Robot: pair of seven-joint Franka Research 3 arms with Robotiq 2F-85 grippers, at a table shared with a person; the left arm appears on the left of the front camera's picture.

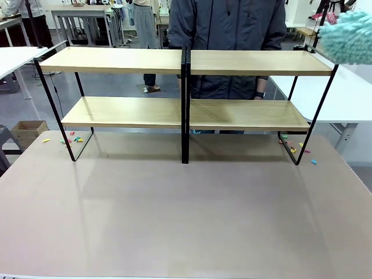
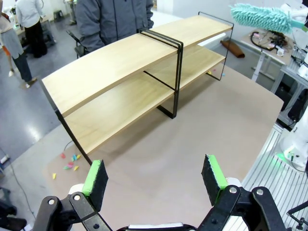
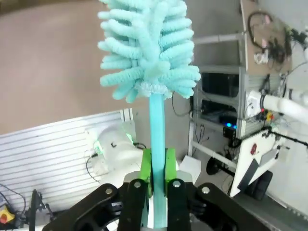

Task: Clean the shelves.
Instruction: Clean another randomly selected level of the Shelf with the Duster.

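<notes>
No readable text, no labels, no brands, no numbers anywhere

Tabletop: a bare brown surface [image 1: 186,215].
Scraps: small coloured bits [image 1: 72,139] lie by the far left corner, more coloured bits [image 1: 299,150] by the far right.
Person: stands at the far side in a dark jacket [image 1: 226,26].
Floor: a cardboard box [image 1: 26,132] sits at left.

The brown table [image 1: 186,221] bears the shelves [image 1: 186,110], with small coloured scraps [image 1: 72,139] near both end legs.
</notes>
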